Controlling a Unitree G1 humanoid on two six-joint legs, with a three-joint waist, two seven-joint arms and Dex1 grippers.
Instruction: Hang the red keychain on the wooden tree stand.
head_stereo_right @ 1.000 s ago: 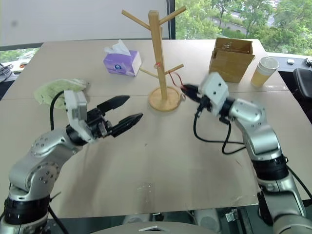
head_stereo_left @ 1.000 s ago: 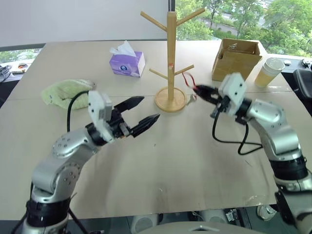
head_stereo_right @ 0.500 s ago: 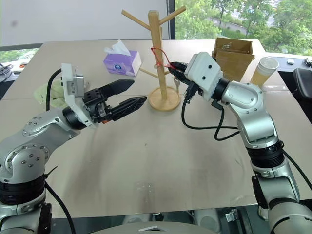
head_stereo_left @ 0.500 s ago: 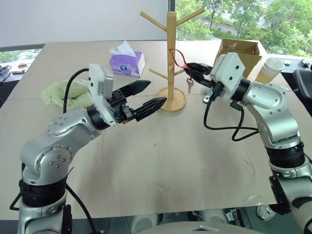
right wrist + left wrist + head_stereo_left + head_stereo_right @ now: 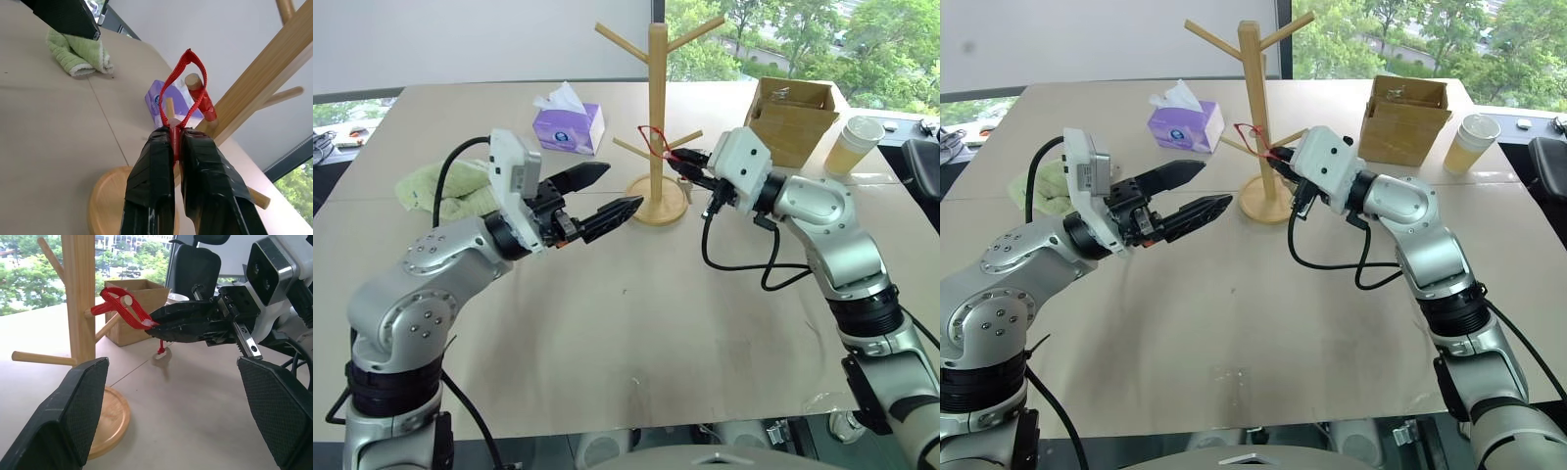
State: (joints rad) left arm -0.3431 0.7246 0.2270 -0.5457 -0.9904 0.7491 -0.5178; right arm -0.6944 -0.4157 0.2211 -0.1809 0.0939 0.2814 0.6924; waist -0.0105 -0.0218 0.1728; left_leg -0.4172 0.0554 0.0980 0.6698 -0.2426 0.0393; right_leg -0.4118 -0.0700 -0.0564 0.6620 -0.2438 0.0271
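From the head views: the right gripper (image 5: 680,163), black fingers pinched tight on the thin red cord keychain (image 5: 654,139), holds the loop up at a lower slanted peg of the tall pale wooden tree stand (image 5: 657,117) — held level, I'd say, so the loop can slide over the peg's tip. The left gripper (image 5: 610,194) waits just short of the stand's round base, fingers spread wide and empty, probably keeping out of the way.

Left wrist view: the red loop looks draped around the peg end, its small silver key (image 5: 161,354) dangling below the clamped fingers.

Right wrist view — the two fingers squeeze the cord at its neck, loop open around the peg tip; whether it is fully seated I can't tell.
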